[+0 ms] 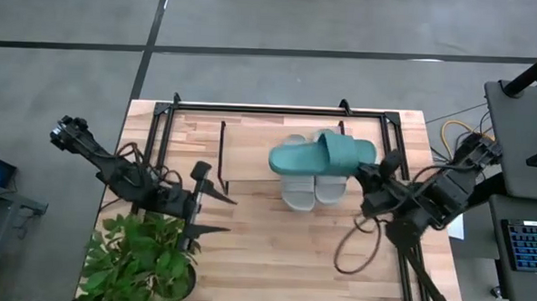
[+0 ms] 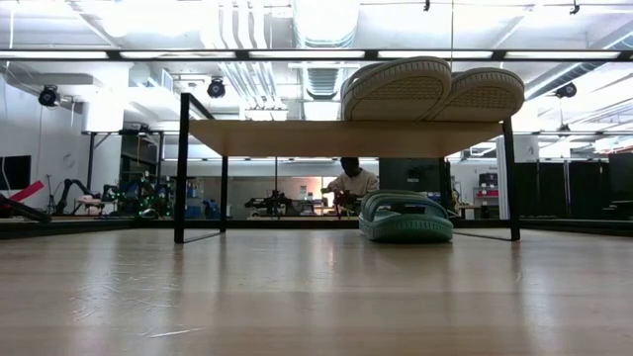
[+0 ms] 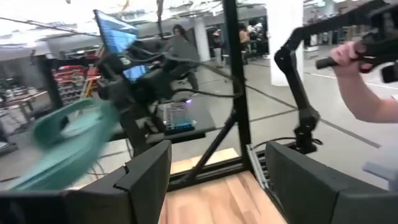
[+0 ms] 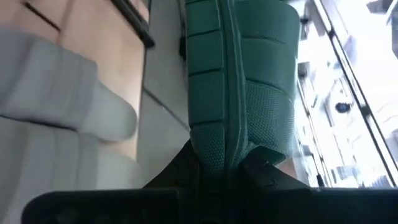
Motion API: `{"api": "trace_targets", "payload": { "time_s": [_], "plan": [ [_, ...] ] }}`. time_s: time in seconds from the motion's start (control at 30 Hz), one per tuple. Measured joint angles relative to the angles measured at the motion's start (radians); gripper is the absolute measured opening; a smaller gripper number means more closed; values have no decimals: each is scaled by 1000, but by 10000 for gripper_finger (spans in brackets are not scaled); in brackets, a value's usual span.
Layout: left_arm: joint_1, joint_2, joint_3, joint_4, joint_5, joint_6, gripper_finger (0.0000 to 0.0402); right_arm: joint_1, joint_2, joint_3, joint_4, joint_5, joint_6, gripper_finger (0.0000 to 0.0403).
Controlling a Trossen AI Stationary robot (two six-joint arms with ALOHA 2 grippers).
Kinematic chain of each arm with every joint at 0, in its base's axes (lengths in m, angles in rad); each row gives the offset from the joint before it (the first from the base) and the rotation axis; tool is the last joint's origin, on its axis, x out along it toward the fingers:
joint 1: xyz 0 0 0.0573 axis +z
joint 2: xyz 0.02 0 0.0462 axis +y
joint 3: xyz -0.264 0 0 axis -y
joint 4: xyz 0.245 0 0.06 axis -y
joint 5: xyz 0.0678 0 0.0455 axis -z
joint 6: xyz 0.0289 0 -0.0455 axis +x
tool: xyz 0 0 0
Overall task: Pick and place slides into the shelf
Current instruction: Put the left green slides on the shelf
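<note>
A: Right gripper (image 1: 369, 176)?
B: Pinching 1 teal slide (image 1: 323, 154) over 2 grey slides (image 1: 312, 189) lying on the shelf (image 1: 251, 141).
A: Left gripper (image 1: 213, 212)?
B: Hanging spread apart, near the plant (image 1: 141, 258).

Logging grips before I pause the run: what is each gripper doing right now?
Left gripper: jaws open, holding nothing, near the plant.
Right gripper: jaws shut on a teal slide, above the grey slides.
</note>
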Motion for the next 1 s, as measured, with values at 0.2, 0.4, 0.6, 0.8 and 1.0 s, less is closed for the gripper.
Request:
{"api": "trace_targets", "payload": {
  "time_s": [0.2, 0.4, 0.6, 0.8, 1.0],
  "plan": [
    [0, -3, 0, -4, -2, 0, 244, 115, -138, -135, 224, 10, -176, 43],
    [0, 20, 0, 19, -9, 0, 244, 174, -277, -276, 630, -175, -466, 43],
    [4, 29, 0, 30, -5, 10, 245, 172, -384, -465, 1123, -485, -890, 43],
    [4, 35, 1, 52, -6, -3, 245, 130, -473, -568, 1179, -815, -821, 43],
    [10, 66, 10, 70, -13, 37, 245, 95, -475, -651, 1257, -830, -809, 43]
  ]
}}
